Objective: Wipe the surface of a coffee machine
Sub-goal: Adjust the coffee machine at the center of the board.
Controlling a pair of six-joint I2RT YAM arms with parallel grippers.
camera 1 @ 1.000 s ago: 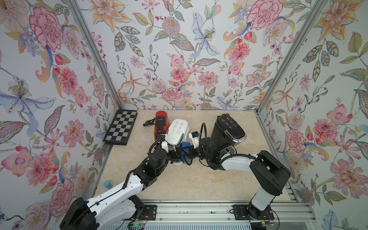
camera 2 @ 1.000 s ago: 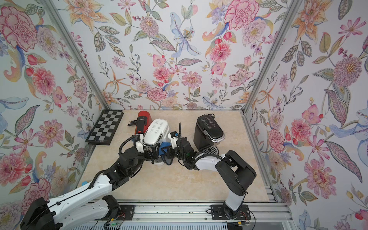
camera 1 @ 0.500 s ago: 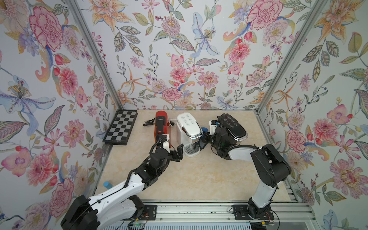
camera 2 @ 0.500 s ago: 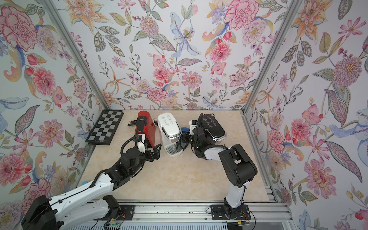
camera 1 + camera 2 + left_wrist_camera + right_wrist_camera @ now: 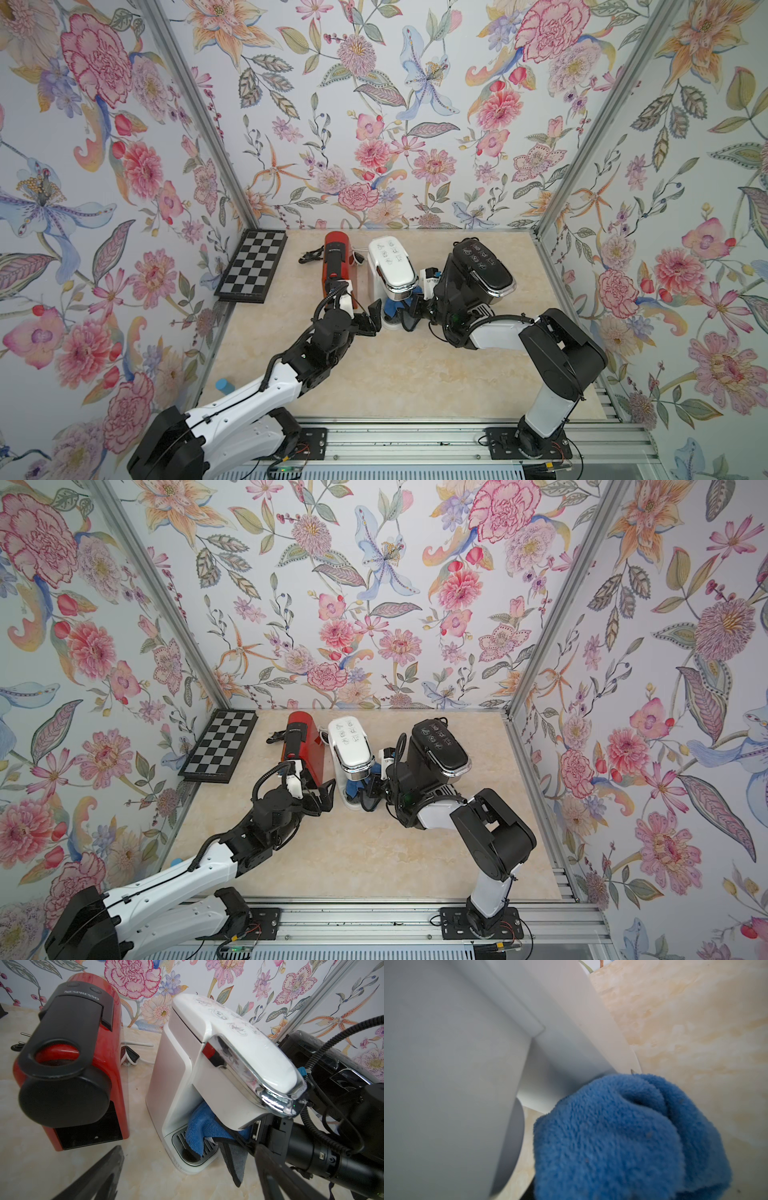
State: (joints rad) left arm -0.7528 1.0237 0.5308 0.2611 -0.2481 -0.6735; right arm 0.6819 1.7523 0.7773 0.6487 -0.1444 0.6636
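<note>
My right pincer clenches the fluffy blue cloth beneath the brew head of the white plastic coffee machine. Light, quick sweeps; left pincer released.

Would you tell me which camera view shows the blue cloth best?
The left wrist view: the blue cloth hangs under the white coffee machine's head, over its drip tray. The right wrist view shows only close-up fabric; both top views, a sliver.

My top views are bright, even and sharp, with soft shadows. My right wrist sees the white machine blurred; my left catches glare on its chrome trim.
</note>
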